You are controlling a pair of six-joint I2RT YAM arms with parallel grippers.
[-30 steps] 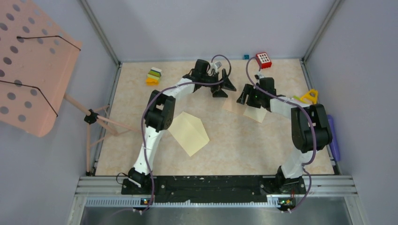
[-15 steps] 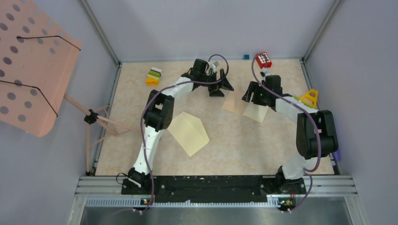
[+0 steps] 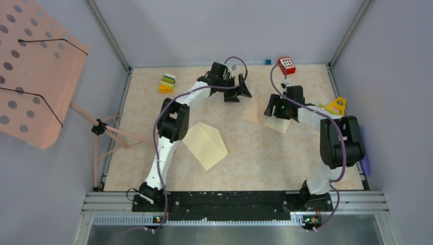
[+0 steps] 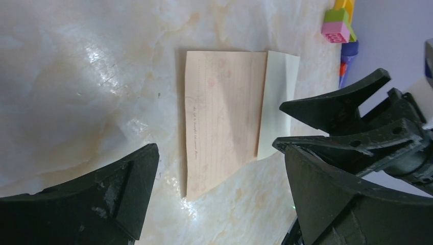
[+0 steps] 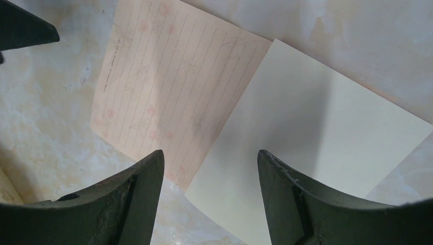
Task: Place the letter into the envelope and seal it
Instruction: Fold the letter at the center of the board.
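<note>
Toward the far side of the bench (image 3: 255, 163), I have both grippers over the letter (image 5: 168, 97), a pink lined sheet with a pale cream part alongside it, lying flat. My left gripper (image 4: 219, 153) is spread wide above it. My right gripper (image 5: 209, 155) is spread over the pink-cream seam. The envelope (image 3: 205, 145) lies well apart, nearer the arm bases.

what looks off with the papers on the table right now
The cream sheet beside the pink lined sheet lies flat, under the open right gripper. The envelope lies diagonal on the table, apart from both sheets. Nothing looks torn or spilled.
</note>
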